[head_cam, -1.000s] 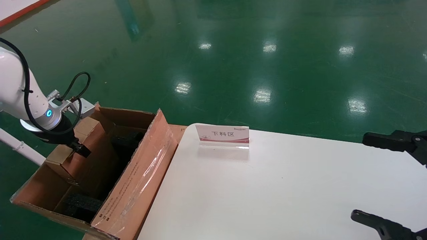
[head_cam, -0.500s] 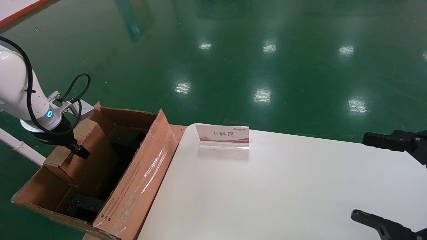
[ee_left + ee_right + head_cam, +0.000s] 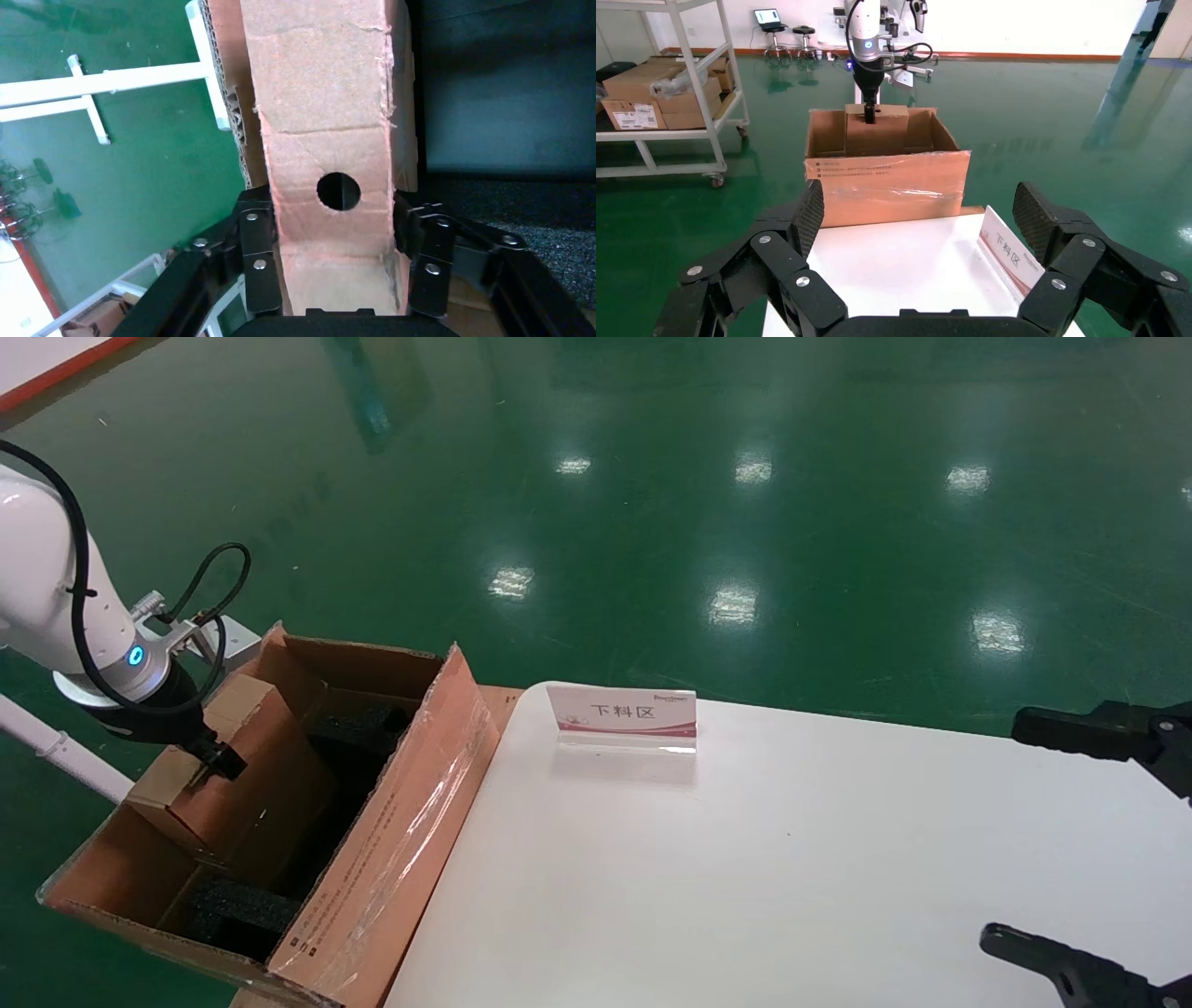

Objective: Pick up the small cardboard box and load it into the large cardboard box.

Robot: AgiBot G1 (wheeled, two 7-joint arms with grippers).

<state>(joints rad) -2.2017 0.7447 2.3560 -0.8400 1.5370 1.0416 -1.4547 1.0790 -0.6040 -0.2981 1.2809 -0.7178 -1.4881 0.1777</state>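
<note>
The small cardboard box [image 3: 256, 756] stands on end inside the large cardboard box [image 3: 410, 803], against its far-left wall, its top above the rim. My left gripper [image 3: 212, 764] is opening around its upper end. In the left wrist view the black fingers [image 3: 256, 232] are at both sides of the small cardboard box [image 3: 323, 105] just below its round hole. Black foam [image 3: 242, 910] lies on the carton's floor. The right wrist view shows the large cardboard box [image 3: 888, 182] from the front with the small cardboard box [image 3: 877, 133] upright in it. My right gripper [image 3: 1043, 840] hangs open over the table's right edge.
A white table [image 3: 745, 859] adjoins the carton's taped flap, with a red-and-white sign [image 3: 621, 714] at its far edge. A white pipe frame [image 3: 56, 747] stands left of the carton. A shelf cart with cartons [image 3: 659, 91] is farther off on the green floor.
My left gripper and the small box have shifted slightly left and down inside the carton. The large carton has nudged a little to the right. The right arm has not moved.
</note>
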